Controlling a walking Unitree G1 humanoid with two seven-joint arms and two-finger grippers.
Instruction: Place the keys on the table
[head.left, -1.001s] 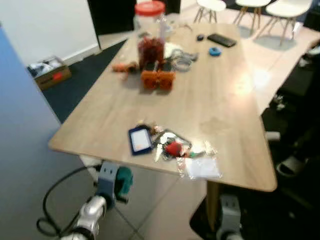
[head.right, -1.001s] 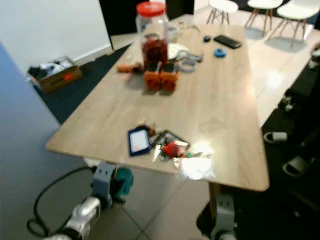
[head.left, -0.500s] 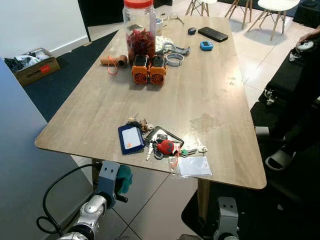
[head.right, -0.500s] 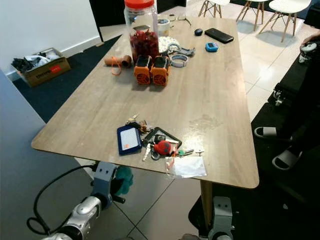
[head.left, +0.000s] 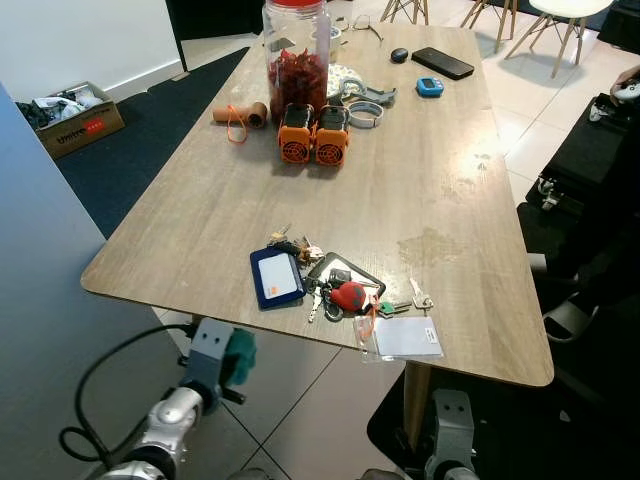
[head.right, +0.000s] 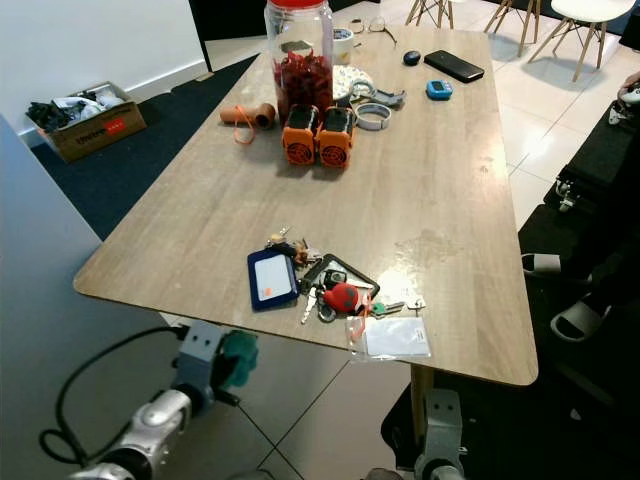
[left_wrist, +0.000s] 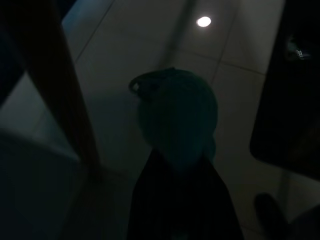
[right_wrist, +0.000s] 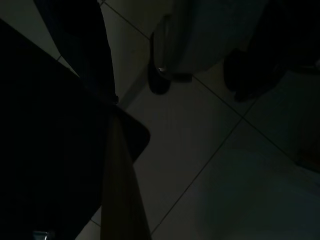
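The bunch of keys (head.left: 340, 293), with a red fob, lies on the wooden table (head.left: 420, 180) near its front edge. A blue card holder (head.left: 277, 277) and a clear plastic sleeve (head.left: 405, 338) lie on either side of it. My left arm hangs below the table's edge, its gripper (head.left: 238, 357) shut on a round teal object (left_wrist: 175, 125). That object shows dimly at the fingertips in the left wrist view. My right arm's wrist (head.left: 452, 425) hangs low by the table leg.
A tall jar (head.left: 297, 55), two orange devices (head.left: 314, 135), a phone (head.left: 443, 63) and small items stand at the table's far end. A blue-grey panel (head.left: 50, 300) rises at my left. A cardboard box (head.left: 75, 113) and slippers (head.left: 570, 318) lie on the floor.
The head camera has shifted and the picture has gone from blurred to sharp. The keys lie in the same spot on the table. Both arms still hang low.
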